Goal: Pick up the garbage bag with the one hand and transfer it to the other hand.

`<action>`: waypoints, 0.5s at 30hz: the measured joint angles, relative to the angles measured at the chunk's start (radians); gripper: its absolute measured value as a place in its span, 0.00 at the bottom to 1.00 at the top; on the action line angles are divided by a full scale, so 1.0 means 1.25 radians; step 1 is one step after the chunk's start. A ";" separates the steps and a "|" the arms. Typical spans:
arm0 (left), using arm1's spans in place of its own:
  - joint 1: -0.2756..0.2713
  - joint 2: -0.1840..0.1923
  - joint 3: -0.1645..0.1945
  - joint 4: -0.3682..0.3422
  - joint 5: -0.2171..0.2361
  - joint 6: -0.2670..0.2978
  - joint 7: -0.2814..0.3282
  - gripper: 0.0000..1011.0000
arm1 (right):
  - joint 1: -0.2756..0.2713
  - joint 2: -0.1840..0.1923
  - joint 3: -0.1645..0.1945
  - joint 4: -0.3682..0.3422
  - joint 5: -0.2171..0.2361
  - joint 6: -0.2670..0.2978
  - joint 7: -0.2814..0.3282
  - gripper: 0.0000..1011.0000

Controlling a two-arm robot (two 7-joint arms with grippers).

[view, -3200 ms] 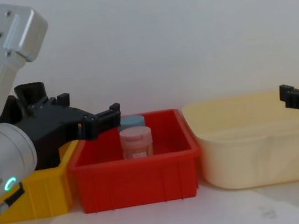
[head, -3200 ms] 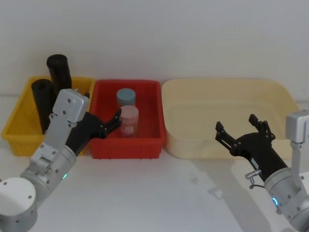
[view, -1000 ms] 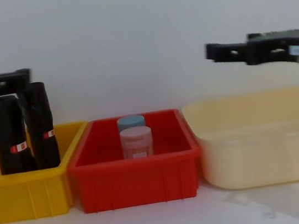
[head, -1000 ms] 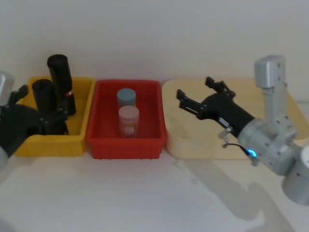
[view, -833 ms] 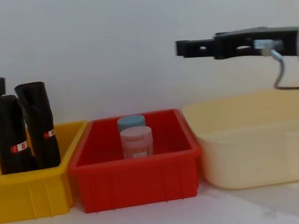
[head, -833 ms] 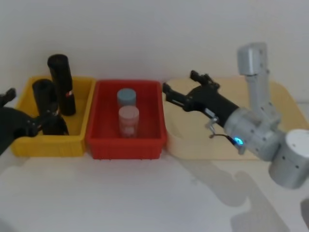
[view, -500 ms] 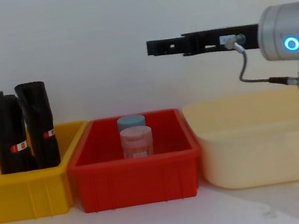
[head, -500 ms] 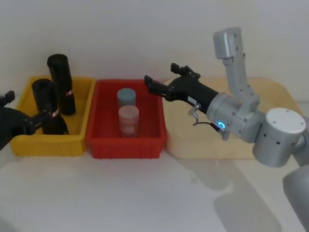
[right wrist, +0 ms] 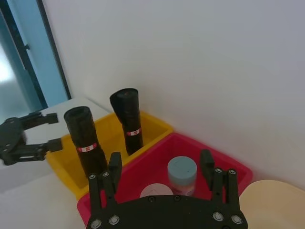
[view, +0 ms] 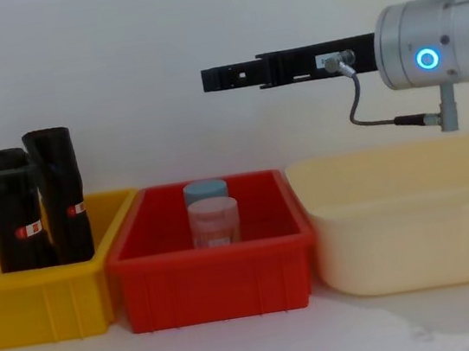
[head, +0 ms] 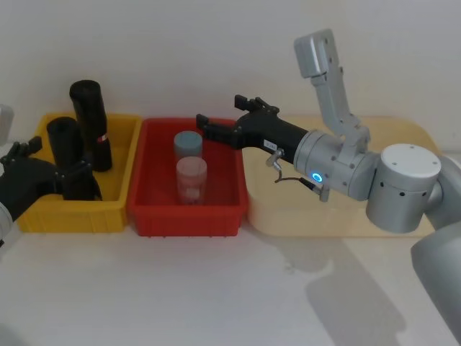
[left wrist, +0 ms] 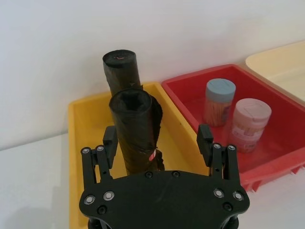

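Garbage bag (head: pixel 63 144) stands with another roll (head: pixel 89 115) in the yellow bin (head: pixel 72 216), between the spread fingers of the left gripper (left wrist: pixel 157 133); the right gripper (head: pixel 221 112), fingers apart, hangs above the red bin (head: pixel 186 222) and its jars (head: pixel 191 177).

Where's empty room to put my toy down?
The cream tray holds nothing, and the white table before the bins is bare. Crowded: the yellow bin, two garbage bags with the left gripper open around one; the right gripper hangs above the red bin's jars.

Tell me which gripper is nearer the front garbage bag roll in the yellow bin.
Left. The left gripper is open with the garbage bag between its fingers; the right gripper hangs open high over the red bin, well apart.
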 joint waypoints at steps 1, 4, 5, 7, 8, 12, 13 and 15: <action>-0.007 -0.003 0.002 0.010 0.001 -0.001 -0.001 0.99 | 0.001 0.000 -0.001 0.000 0.001 0.003 0.001 0.99; -0.015 -0.007 0.004 0.022 0.004 -0.004 -0.002 0.99 | 0.005 0.003 -0.006 0.000 0.005 0.012 0.007 0.99; -0.020 -0.009 0.005 0.031 0.006 -0.005 -0.003 0.99 | 0.006 0.004 -0.007 0.000 0.006 0.014 0.008 0.99; -0.029 -0.011 0.007 0.044 0.009 -0.007 -0.005 0.99 | 0.008 0.006 -0.009 0.000 0.008 0.020 0.010 0.99; -0.032 -0.012 0.007 0.048 0.010 -0.008 -0.006 0.99 | 0.009 0.006 -0.010 0.000 0.009 0.022 0.011 0.99; -0.046 -0.018 0.011 0.070 0.016 -0.013 -0.008 0.99 | 0.011 0.009 -0.014 0.001 0.012 0.030 0.013 0.99; -0.049 -0.019 0.012 0.074 0.017 -0.014 -0.009 0.99 | 0.012 0.010 -0.015 0.001 0.013 0.032 0.013 0.99; -0.057 -0.022 0.014 0.085 0.021 -0.016 -0.010 0.99 | 0.013 0.011 -0.017 0.003 0.014 0.035 0.013 0.99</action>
